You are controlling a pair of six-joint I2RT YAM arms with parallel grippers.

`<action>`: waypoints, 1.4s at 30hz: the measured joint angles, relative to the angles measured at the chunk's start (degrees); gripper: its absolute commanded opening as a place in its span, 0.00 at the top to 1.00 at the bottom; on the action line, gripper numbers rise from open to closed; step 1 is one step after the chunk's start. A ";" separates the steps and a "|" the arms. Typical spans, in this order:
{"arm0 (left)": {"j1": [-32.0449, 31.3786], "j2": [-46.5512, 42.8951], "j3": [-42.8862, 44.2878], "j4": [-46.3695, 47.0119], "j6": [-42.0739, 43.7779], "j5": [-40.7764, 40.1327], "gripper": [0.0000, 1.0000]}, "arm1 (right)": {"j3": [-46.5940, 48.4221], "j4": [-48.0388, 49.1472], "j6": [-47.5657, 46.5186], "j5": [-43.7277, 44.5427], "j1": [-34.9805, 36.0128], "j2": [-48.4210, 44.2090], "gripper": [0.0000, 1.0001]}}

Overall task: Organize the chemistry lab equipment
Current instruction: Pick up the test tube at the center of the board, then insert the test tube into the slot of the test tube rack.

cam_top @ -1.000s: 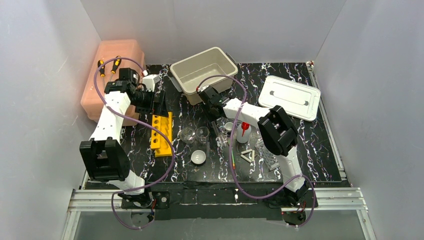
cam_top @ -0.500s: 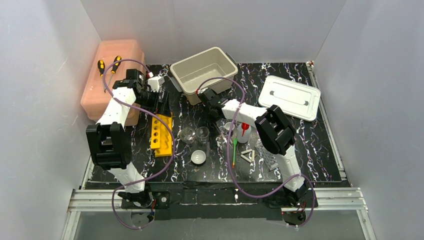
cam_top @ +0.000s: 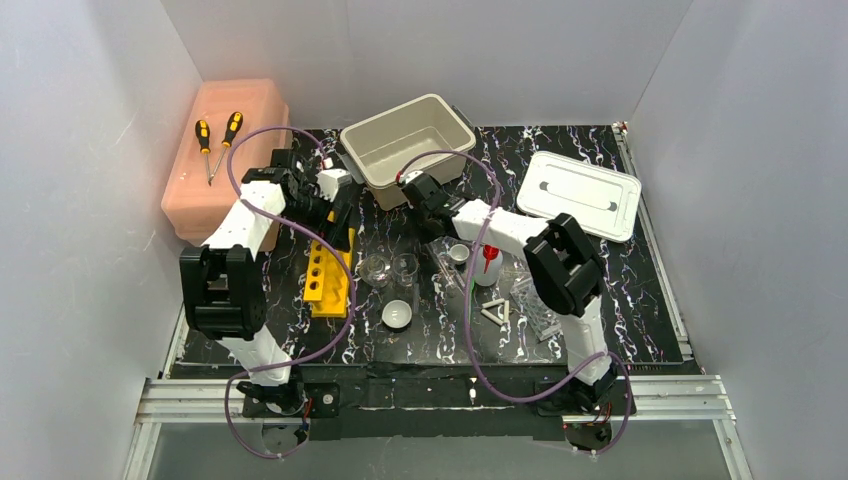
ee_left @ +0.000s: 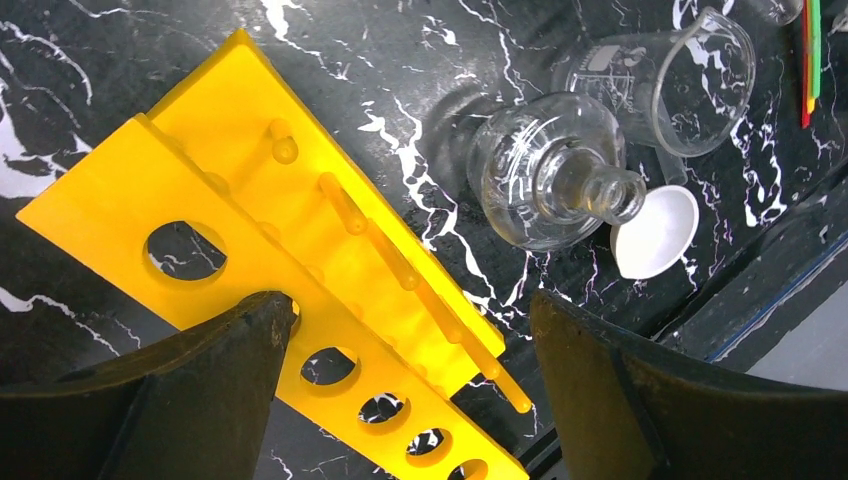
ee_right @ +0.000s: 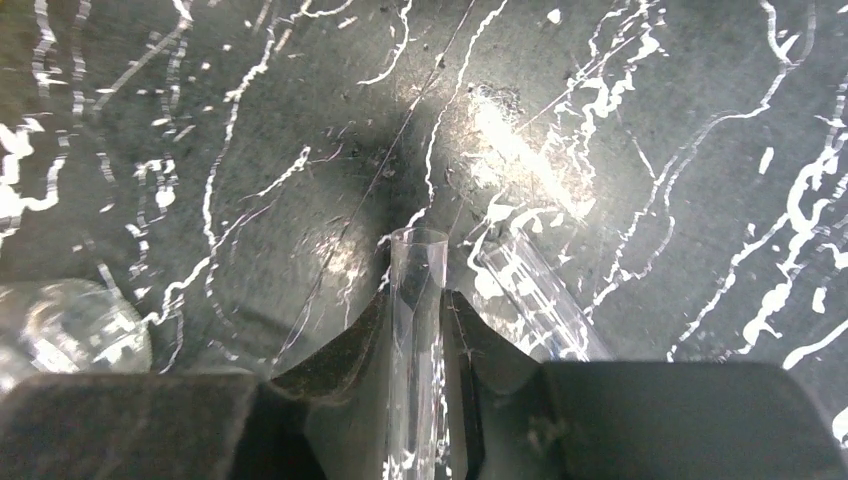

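Print on the beaker (ee_left: 640,70) is too blurred to read. The left claw (ee_left: 405,325), spread wide, hangs over the yellow rack (ee_left: 250,170), which lies on the counter (cam_top: 640,290) at 9 o'clock of the flask (cam_top: 375,268). The right claw (ee_right: 418,300), its forearm stretched toward 10 o'clock, pinches a glass tube (ee_right: 415,255).

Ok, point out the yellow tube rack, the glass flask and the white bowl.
yellow tube rack (ee_left: 240,110): left wrist view, flat base
glass flask (ee_left: 535,170): left wrist view, bulb
white bowl (cam_top: 397,314): top view, inside

Two screwdrivers (cam_top: 231,128) lie atop pink box (cam_top: 250,100), far left. Beige tub (cam_top: 400,150) open, back centre. White lid (cam_top: 580,195) flat on bench (cam_top: 640,280), right.
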 measured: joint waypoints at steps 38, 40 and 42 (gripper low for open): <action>16.50 -18.84 10.40 -2.47 -17.70 22.25 0.02 | -12.31 52.63 4.24 -13.11 10.75 -23.23 0.99; 16.37 -24.33 6.62 -2.73 -16.52 25.86 0.02 | -12.28 56.48 4.31 -13.20 11.34 -22.23 0.99; 16.37 -28.17 1.57 -1.22 -14.99 29.24 0.02 | -12.07 58.82 5.92 -13.42 11.63 -20.70 0.99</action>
